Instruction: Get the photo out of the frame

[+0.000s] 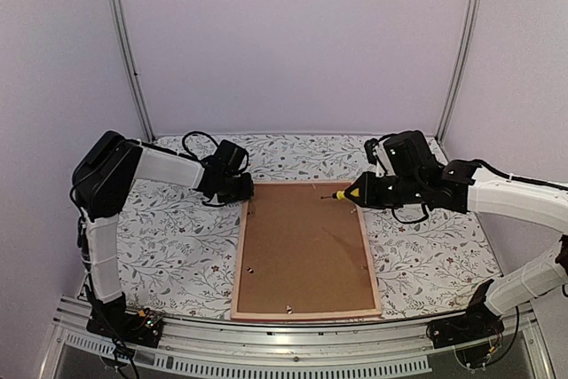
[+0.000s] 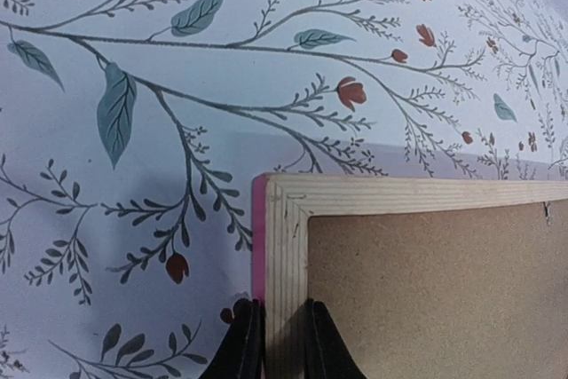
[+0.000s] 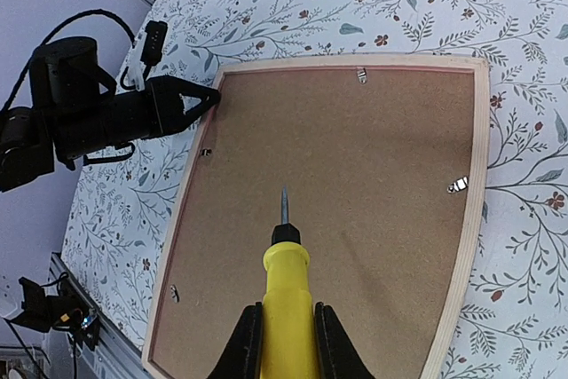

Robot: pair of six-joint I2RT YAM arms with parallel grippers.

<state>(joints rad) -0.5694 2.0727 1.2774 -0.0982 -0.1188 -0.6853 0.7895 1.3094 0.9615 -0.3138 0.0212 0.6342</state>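
The left gripper (image 2: 280, 343) pinches the frame (image 2: 286, 246) at its far left corner rail. The right gripper (image 3: 288, 343) clamps a yellow screwdriver (image 3: 286, 295), tip over the brown backing board (image 1: 302, 246). The frame lies back-up mid-table (image 1: 169, 237), reaching the near edge.

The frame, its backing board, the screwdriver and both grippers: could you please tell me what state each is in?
frame: lying face down, wood back up.
backing board: seated in the frame, not lifted.
screwdriver: gripped by its yellow handle, tip over the backing board.
left gripper: shut on the frame's rail near a corner.
right gripper: shut on the screwdriver.
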